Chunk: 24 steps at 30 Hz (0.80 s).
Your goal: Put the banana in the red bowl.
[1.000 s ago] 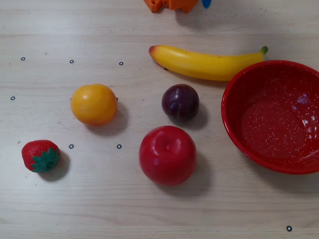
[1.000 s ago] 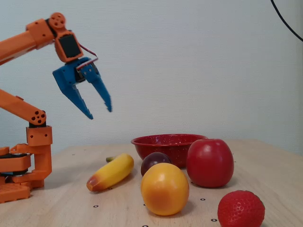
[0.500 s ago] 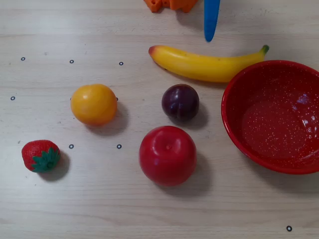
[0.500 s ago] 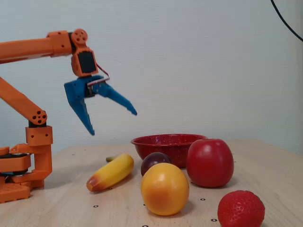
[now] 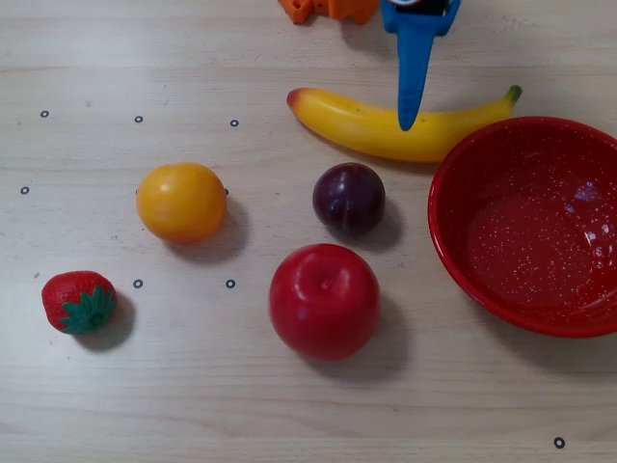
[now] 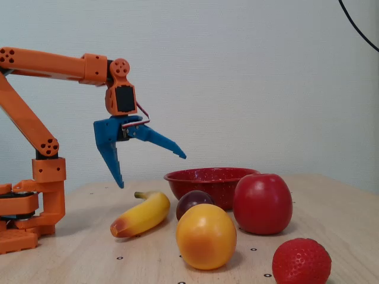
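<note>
The yellow banana (image 5: 347, 121) lies on the wooden table near the far edge in the overhead view. Its green stem tip is next to the red bowl (image 5: 453, 260), which stands empty at the right. In the fixed view the banana (image 6: 142, 216) lies in front of the bowl (image 6: 207, 177). My blue gripper (image 6: 151, 170) hangs open and empty above the banana, without touching it. One finger points down and the other is spread out over the banana. In the overhead view the gripper (image 5: 413, 77) reaches in from the top edge over the banana's middle.
A round orange-yellow fruit (image 5: 181, 203), a dark plum (image 5: 349, 198), a red apple (image 5: 324, 301) and a strawberry (image 5: 79, 301) lie on the table in front of the banana. The orange arm base (image 6: 29, 219) stands at the left of the fixed view.
</note>
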Each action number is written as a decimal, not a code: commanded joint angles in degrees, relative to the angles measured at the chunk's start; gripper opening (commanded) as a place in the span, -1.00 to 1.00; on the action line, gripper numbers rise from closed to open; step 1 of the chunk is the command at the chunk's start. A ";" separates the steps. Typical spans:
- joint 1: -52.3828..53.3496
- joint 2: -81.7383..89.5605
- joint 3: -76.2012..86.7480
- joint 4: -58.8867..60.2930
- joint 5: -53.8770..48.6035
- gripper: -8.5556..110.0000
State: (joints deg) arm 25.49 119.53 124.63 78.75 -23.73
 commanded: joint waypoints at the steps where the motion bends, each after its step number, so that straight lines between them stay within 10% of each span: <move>1: 1.41 -0.53 -2.46 -1.67 -1.05 0.16; 24: 0.44 -23.64 -8.44 -9.76 0.97 0.45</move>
State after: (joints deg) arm 25.49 94.31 120.41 70.14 -23.64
